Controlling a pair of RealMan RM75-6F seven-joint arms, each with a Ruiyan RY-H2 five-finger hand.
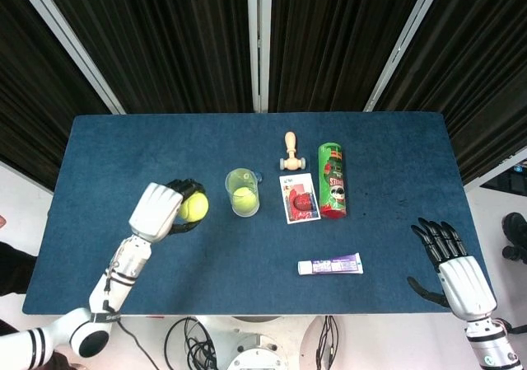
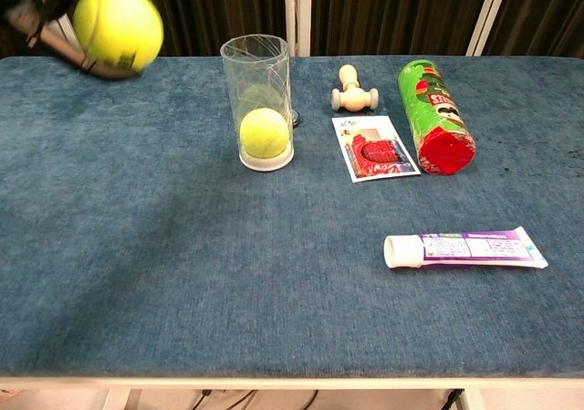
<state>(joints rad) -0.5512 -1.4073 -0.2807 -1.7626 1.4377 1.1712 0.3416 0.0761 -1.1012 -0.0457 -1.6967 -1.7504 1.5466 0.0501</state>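
My left hand [image 1: 160, 209] grips a yellow-green tennis ball [image 1: 194, 208] and holds it in the air, left of a clear plastic tube [image 1: 242, 192]. The tube stands upright with another tennis ball [image 2: 263, 132] at its bottom. In the chest view the held ball [image 2: 118, 26] shows high at the upper left, above the table and about level with the tube's rim. My right hand [image 1: 455, 265] hovers over the table's front right corner, fingers spread, holding nothing. The chest view does not show it.
A green snack can [image 1: 332, 180] lies on its side right of the tube, with a small printed card [image 1: 299, 197] beside it. A wooden peg toy [image 1: 290, 151] sits behind the card. A purple-and-white tube of paste [image 1: 330, 264] lies near the front edge of the blue table [image 1: 123, 156].
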